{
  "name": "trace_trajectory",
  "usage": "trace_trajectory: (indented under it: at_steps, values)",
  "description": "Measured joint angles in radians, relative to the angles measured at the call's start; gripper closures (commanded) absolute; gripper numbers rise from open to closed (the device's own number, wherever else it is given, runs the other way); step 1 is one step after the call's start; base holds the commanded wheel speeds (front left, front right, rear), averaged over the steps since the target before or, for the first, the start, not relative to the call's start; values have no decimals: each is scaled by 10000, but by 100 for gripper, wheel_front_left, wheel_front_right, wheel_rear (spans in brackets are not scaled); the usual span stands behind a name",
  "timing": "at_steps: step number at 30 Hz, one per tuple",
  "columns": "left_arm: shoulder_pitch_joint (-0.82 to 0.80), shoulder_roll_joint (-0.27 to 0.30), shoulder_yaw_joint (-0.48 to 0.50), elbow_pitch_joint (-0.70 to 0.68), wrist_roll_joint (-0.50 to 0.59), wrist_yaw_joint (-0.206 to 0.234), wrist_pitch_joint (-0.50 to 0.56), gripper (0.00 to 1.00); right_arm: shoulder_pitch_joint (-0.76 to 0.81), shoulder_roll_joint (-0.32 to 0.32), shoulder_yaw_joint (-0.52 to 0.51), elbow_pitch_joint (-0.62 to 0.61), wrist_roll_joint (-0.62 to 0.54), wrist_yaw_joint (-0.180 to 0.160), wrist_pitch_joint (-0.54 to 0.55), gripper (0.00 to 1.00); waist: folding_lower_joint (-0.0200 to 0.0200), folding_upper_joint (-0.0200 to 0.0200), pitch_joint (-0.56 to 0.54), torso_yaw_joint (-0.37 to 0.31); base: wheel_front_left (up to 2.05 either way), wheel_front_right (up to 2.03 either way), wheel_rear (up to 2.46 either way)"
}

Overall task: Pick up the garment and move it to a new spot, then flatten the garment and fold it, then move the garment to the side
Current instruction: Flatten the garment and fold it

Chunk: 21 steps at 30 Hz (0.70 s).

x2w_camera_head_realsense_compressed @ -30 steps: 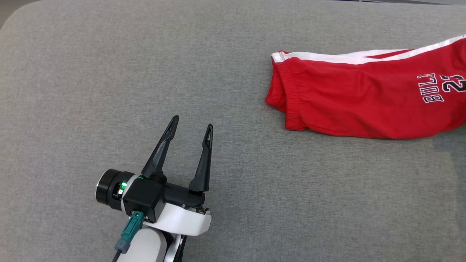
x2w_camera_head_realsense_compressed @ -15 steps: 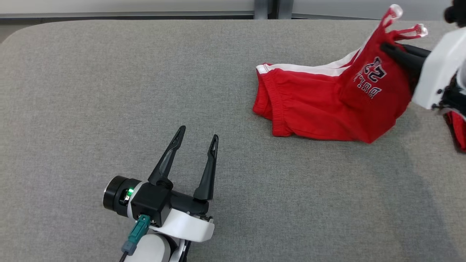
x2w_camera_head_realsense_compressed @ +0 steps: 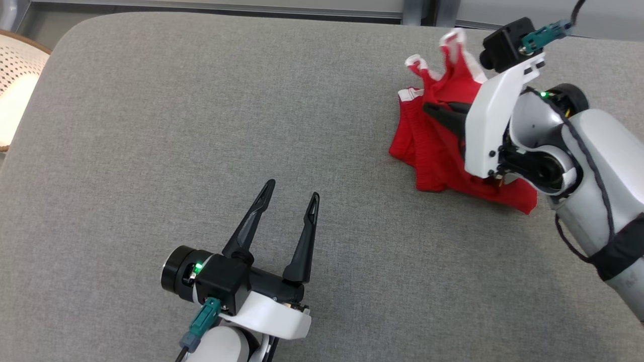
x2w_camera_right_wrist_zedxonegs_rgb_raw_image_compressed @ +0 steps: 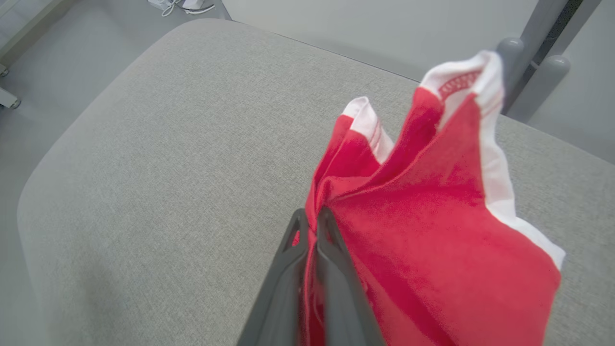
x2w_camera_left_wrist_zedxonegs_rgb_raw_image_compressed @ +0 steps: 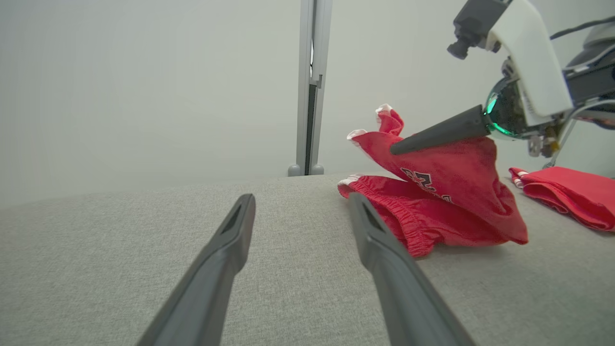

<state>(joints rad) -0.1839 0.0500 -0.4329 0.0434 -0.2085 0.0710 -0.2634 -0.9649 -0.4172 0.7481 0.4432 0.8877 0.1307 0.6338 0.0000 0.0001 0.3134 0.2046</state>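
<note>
Across the whole head view we see a grey padded surface (x2w_camera_head_realsense_compressed: pixel 151 151) with a rounded corner at eleven o'clock. On it, toward two o'clock from the middle, sits the red garment (x2w_camera_head_realsense_compressed: pixel 427 151), bunched up: its lower part rests on the surface while its upper part is pulled up off it into a peak. The pale right arm (x2w_camera_head_realsense_compressed: pixel 578 151) comes in from three o'clock and partly covers the garment's right side. At seven o'clock the left gripper (x2w_camera_head_realsense_compressed: pixel 293 188) rests low over bare fabric, well apart from the garment, its two dark fingers spread wide with nothing between them and pointing toward one o'clock. In the left wrist view, a second red cloth (x2w_camera_left_wrist_zedxonegs_rgb_raw_image_compressed: pixel 567 192) lies at three o'clock, near the garment but apart from it, and a grey post (x2w_camera_left_wrist_zedxonegs_rgb_raw_image_compressed: pixel 310 86) stands behind the surface at twelve. The right gripper (x2w_camera_head_realsense_compressed: pixel 430 107) is closed on the garment: in the right wrist view its fingers (x2w_camera_right_wrist_zedxonegs_rgb_raw_image_compressed: pixel 331 269) press together with a red fold pinched between them. White trim (x2w_camera_right_wrist_zedxonegs_rgb_raw_image_compressed: pixel 495 158) edges the raised hem, and dark lettering (x2w_camera_left_wrist_zedxonegs_rgb_raw_image_compressed: pixel 418 177) shows on the lifted panel, too small for us to read.
</note>
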Motion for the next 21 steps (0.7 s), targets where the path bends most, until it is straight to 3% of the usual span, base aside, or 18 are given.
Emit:
trace_trajectory:
  at_steps: [1, 2, 3, 6, 9, 16, 21]
  values:
    - [-3, -2, -19, 10, -31, 8, 0, 0, 11, 163, 50, 88, 104, 0, 2, 93, 0, 0, 11, 47, 0, 0, 0]
    - [-5, -6, -38, 27, -54, 10, 0, 0, 20, 307, 90, 167, 253, 2, 13, 60, 0, 0, 17, 86, 0, 0, 0]
    - [-5, -6, -42, 44, -56, 21, 0, 0, 35, 414, 100, 207, 428, 2, 19, 0, 0, 0, 17, 112, 0, 0, 0]
    - [-6, -4, -38, 107, -79, 48, 0, 0, 134, 464, 13, 65, 836, 0, -255, 0, 0, -1, -40, 140, 0, 0, 0]
    - [-1, -6, -2, 169, -98, 92, 0, 0, 194, 27, -127, -372, 861, 2, -1043, 0, 0, 0, -179, 120, 0, 0, 0]
    - [200, -6, 320, 40, -52, 184, 0, 0, 1201, -1567, -813, -1367, -265, 0, -4516, 0, 0, 0, -617, -286, 0, 0, 0]
    - [598, -13, 811, -25, -178, 357, 2, 0, 2691, -1580, -1360, -1179, -1440, 2, -6869, 0, 0, 0, -1007, -606, 0, 0, 0]
